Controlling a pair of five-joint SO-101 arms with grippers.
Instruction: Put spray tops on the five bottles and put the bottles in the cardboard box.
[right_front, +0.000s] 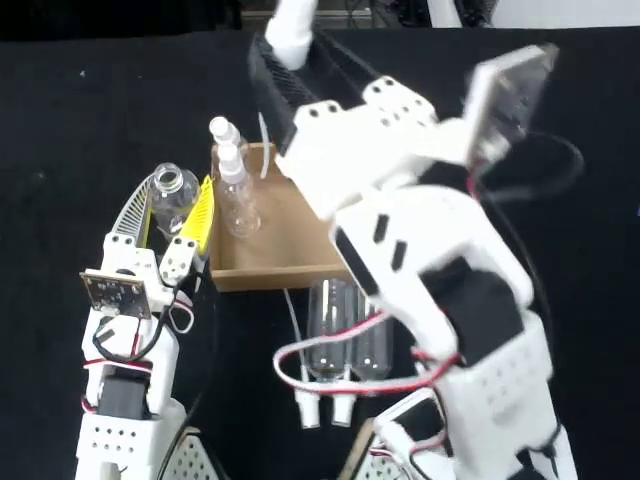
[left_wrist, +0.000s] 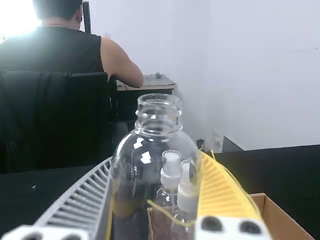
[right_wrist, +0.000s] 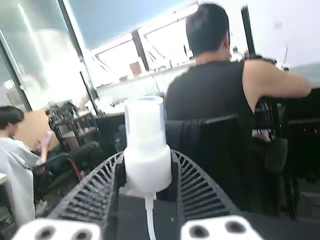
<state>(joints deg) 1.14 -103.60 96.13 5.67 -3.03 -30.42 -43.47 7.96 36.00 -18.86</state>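
My left gripper is shut on a clear bottle that stands upright with an open neck, just left of the cardboard box. Two capped bottles stand in the box's far-left corner. Raised high over the far side of the table, my right gripper is shut on a white spray top, its thin tube hanging down. Two more bottles and two loose spray tops lie side by side in front of the box.
The black table spreads out left and far of the box. The right arm's white body rises over the right half of the table, with red and white cables looping across the lying bottles.
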